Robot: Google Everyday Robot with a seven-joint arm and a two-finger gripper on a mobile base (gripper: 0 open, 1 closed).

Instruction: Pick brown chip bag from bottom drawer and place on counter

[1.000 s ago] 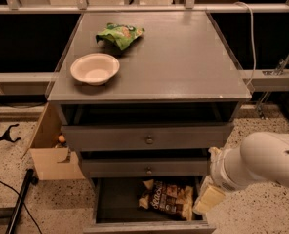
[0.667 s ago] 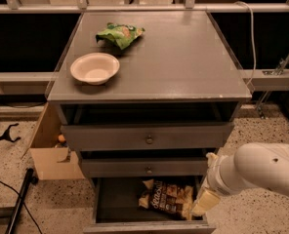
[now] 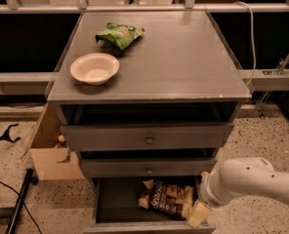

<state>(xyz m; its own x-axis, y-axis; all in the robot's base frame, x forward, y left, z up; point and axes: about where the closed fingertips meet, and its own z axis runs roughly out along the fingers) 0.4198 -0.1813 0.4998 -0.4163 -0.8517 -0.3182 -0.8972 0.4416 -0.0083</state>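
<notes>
Grey counter (image 3: 183,57) carrying a bowl (image 3: 94,68) and green snack bag (image 3: 120,34); bottom drawer (image 3: 116,200) open; brown chip bag (image 3: 168,204) lying inside, toward the right; gripper (image 3: 198,213) at the bag's right edge, open or closed I cannot tell; probably the reaching step; next comes a secure grasp, then lifting.

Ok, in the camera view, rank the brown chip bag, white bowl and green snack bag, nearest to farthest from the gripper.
The gripper is low at the right front of the bottom drawer.
1. Brown chip bag: in that drawer, just left of it.
2. White bowl: on the counter, front left.
3. Green snack bag: on the counter, farther back.
</notes>
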